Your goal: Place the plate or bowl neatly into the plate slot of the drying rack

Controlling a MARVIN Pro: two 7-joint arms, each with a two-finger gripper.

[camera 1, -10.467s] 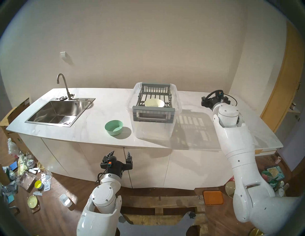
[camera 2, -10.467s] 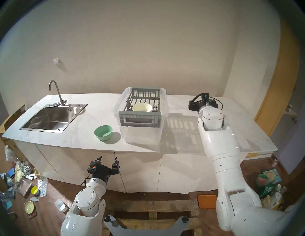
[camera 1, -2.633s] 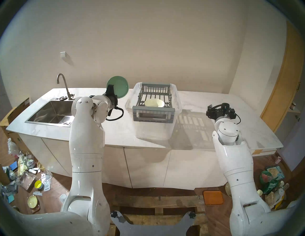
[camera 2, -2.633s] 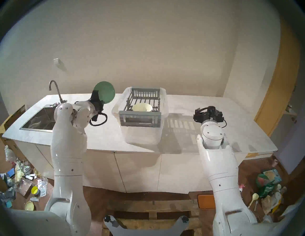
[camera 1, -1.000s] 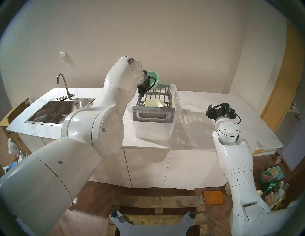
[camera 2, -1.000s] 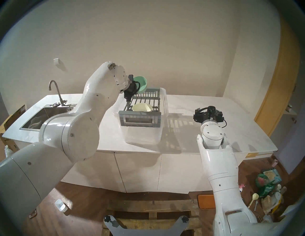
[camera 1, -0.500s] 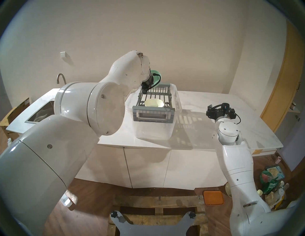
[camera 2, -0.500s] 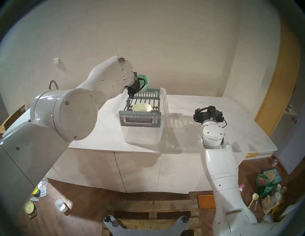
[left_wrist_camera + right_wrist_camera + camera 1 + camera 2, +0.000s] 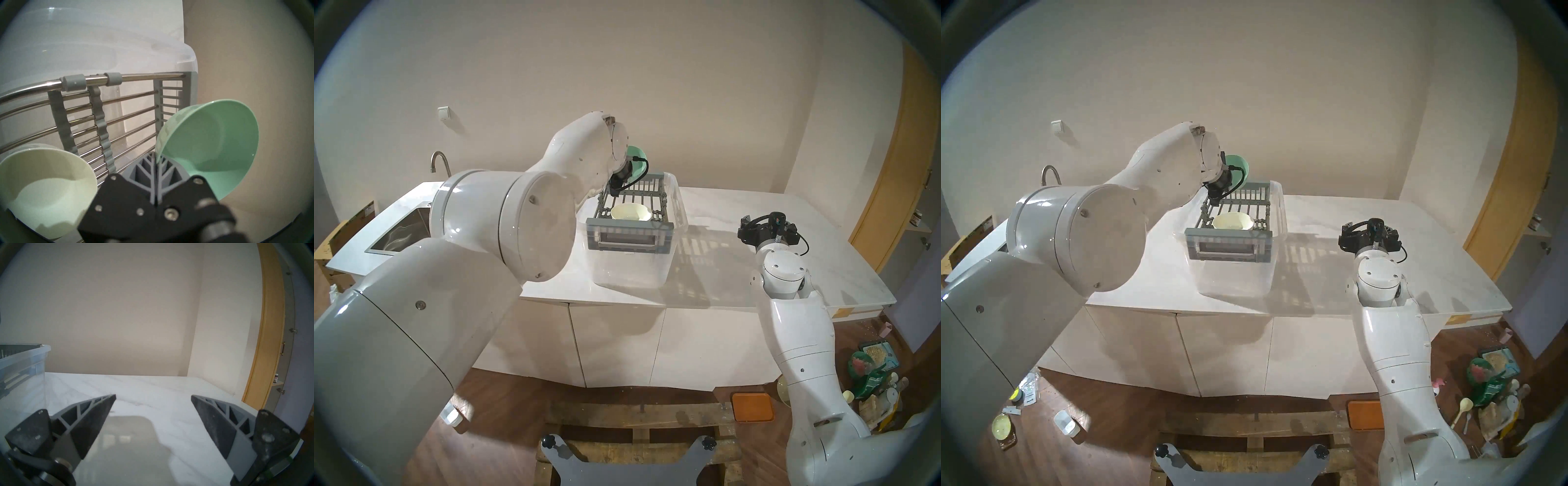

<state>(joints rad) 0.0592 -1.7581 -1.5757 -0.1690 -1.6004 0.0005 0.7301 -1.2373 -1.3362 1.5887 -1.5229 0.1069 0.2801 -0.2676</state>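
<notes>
The green bowl (image 9: pixel 209 140) looks like thin moulded plastic: by its look light, stiff, smooth enough to slip, and unlikely to break if it drops. The rim is the natural hold, and that is where the left gripper (image 9: pixel 156 162) has it, its two fingers pressed together on the rim at the bowl's 9 o'clock edge in the left wrist view. Such a pinch on one edge could let the bowl swing, so a slow descent seems wise. The bowl is mint green, round, with a flared wall and a flat bottom, tipped on its side with its opening toward the camera. It hangs in the air above the far end of the rack (image 9: pixel 629 234), at 12 o'clock from the cream bowl (image 9: pixel 631 212) that lies on the floor bars (image 9: pixel 119 122). The right gripper (image 9: pixel 153 396) hovers over the counter (image 9: pixel 721 271), fingers spread apart and empty, at 3 o'clock from the rack.
</notes>
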